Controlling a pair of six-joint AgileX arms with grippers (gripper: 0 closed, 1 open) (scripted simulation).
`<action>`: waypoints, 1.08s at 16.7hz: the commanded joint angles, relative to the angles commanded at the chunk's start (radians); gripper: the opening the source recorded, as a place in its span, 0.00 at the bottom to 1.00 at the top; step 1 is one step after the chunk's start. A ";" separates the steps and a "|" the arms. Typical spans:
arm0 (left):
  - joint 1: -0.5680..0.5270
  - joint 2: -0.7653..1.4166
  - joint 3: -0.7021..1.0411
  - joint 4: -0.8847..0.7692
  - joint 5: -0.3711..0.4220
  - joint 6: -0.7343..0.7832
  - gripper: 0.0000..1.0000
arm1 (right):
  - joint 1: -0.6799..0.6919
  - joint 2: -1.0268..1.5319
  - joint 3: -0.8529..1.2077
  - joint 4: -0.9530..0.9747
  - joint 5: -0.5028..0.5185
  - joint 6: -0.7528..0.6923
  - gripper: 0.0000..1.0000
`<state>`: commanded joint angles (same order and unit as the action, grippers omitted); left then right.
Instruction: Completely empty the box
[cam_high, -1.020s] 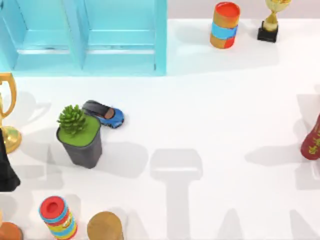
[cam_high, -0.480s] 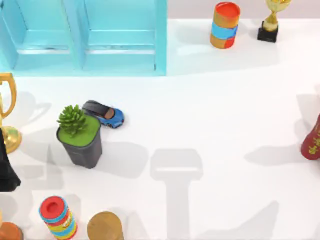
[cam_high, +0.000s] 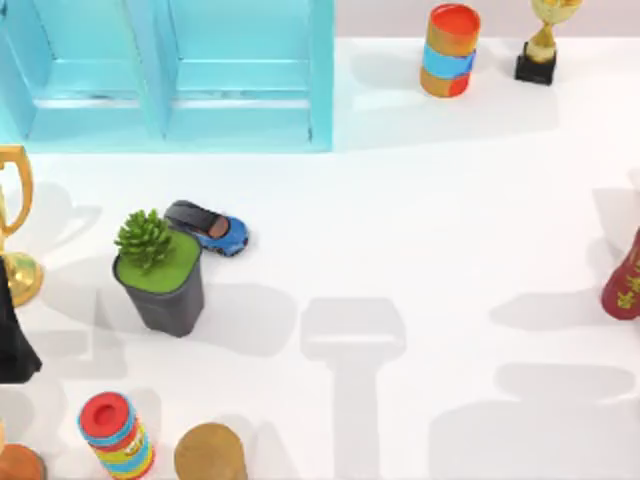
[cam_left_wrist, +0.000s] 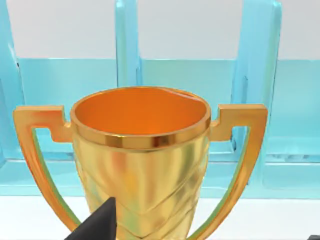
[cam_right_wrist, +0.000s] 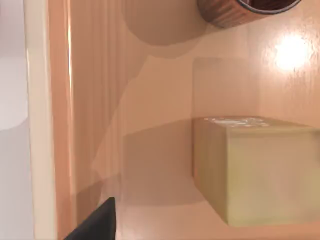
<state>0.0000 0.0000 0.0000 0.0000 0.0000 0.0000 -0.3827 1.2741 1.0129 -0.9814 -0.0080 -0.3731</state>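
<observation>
In the right wrist view I look into the wooden box (cam_right_wrist: 60, 100), which has a pale rim along one side. Inside it lie a pale yellow block (cam_right_wrist: 260, 170) and a brown cylinder (cam_right_wrist: 240, 10) farther off. My right gripper (cam_right_wrist: 205, 236) hovers open over the box floor beside the block, with one black fingertip (cam_right_wrist: 97, 222) showing. My left arm (cam_high: 12, 340) is parked at the table's left edge. The left gripper (cam_left_wrist: 205, 235) is open and faces a gold trophy (cam_left_wrist: 142, 150), with nothing held.
A light blue shelf (cam_high: 240, 90) stands at the back left. A potted plant (cam_high: 160, 270) and a blue toy car (cam_high: 215, 228) sit left of centre. Striped cans (cam_high: 450, 50) (cam_high: 118, 435), a small trophy (cam_high: 540, 45), a red bottle (cam_high: 625, 285) and a brown cylinder (cam_high: 210, 455) ring the edges.
The arm shadow at the table's front right has shifted right and grown larger. The objects on the table and the left arm have not moved.
</observation>
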 joint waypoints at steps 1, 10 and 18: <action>0.000 0.000 0.000 0.000 0.000 0.000 1.00 | -0.019 0.064 0.051 -0.049 0.000 -0.019 1.00; 0.000 0.000 0.000 0.000 0.000 0.000 1.00 | -0.104 0.343 0.276 -0.264 -0.002 -0.101 1.00; 0.000 0.000 0.000 0.000 0.000 0.000 1.00 | -0.100 0.361 0.213 -0.188 -0.002 -0.096 1.00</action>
<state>0.0000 0.0000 0.0000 0.0000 0.0000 0.0000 -0.4828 1.6351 1.2261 -1.1692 -0.0102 -0.4690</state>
